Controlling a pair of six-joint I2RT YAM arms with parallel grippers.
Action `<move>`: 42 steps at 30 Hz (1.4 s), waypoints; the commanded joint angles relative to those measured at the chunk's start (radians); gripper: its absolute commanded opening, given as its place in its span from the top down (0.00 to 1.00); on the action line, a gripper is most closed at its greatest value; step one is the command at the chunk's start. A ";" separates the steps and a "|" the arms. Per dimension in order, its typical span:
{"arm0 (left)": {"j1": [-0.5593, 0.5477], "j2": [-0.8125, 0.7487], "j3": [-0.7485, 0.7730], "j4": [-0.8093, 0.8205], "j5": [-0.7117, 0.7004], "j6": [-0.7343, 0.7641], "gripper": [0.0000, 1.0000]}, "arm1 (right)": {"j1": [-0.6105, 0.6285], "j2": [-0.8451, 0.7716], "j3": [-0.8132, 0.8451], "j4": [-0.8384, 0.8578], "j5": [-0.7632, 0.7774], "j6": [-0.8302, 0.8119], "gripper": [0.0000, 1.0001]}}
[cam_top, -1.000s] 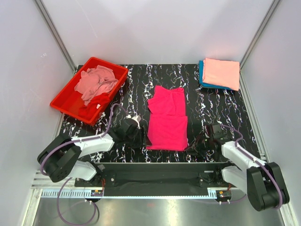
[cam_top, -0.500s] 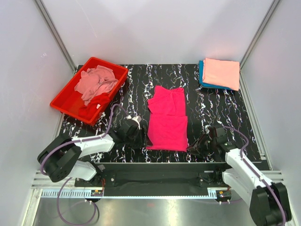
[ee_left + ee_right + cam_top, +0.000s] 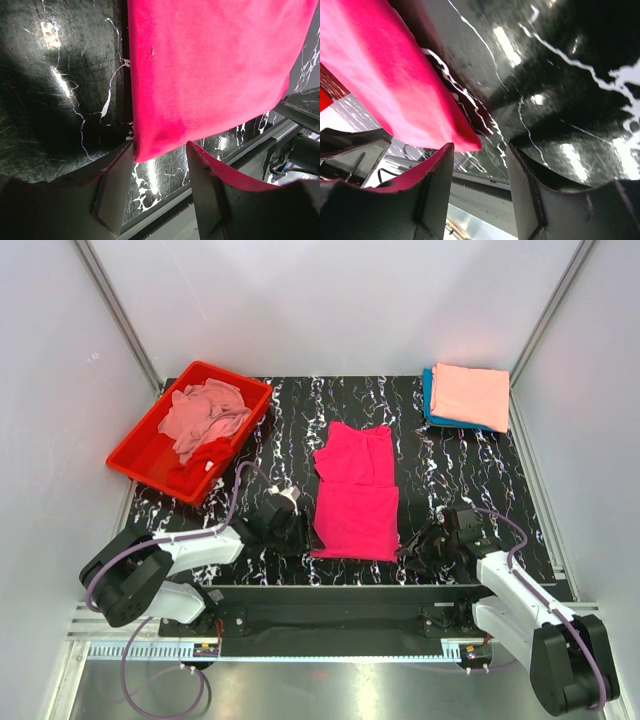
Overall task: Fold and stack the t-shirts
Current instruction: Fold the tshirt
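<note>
A hot pink t-shirt point(image 3: 356, 495), folded lengthwise, lies flat in the middle of the black marbled table. My left gripper point(image 3: 303, 536) is open at its near left corner; in the left wrist view the corner point(image 3: 145, 150) sits between the open fingers point(image 3: 116, 190). My right gripper point(image 3: 408, 552) is open at the near right corner, which shows just above the gap in the right wrist view point(image 3: 465, 137). A folded salmon-peach tee point(image 3: 471, 394) lies on a teal-blue one point(image 3: 430, 400) at the far right. Crumpled dusty pink point(image 3: 205, 412) and red point(image 3: 205, 455) tees lie in the tray.
A red plastic tray point(image 3: 135, 455) stands at the far left. The table's near edge and metal rail point(image 3: 340, 585) run just behind both grippers. White walls close in the table on three sides.
My right gripper has barely moved, staying by the shirt's near right corner. My left gripper has shifted slightly. The shirt lies as before.
</note>
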 commanded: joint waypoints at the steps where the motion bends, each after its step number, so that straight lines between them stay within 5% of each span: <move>1: -0.015 0.040 -0.069 -0.162 -0.075 0.011 0.47 | 0.005 0.006 -0.016 0.064 0.019 -0.010 0.46; 13: -0.028 0.009 -0.068 -0.187 -0.092 0.008 0.47 | 0.029 0.113 -0.040 0.139 0.017 -0.010 0.48; 20: -0.028 0.000 -0.091 -0.168 -0.072 -0.008 0.47 | 0.034 0.051 -0.086 0.155 0.028 0.022 0.69; 24: -0.031 0.002 -0.094 -0.161 -0.070 -0.014 0.48 | 0.033 0.055 -0.086 0.156 0.031 0.022 0.93; 27: -0.032 0.005 -0.094 -0.155 -0.079 -0.022 0.50 | 0.034 0.072 -0.083 0.167 0.028 0.015 0.99; 31: -0.035 0.022 -0.094 -0.139 -0.082 -0.031 0.58 | 0.033 0.077 -0.080 0.178 0.029 0.013 1.00; 38: -0.045 0.046 -0.082 -0.118 -0.075 -0.031 0.99 | 0.034 0.046 -0.063 0.155 0.017 -0.036 1.00; 42: -0.058 -0.009 -0.054 -0.174 -0.101 -0.026 1.00 | 0.036 -0.021 -0.048 0.087 0.012 -0.050 1.00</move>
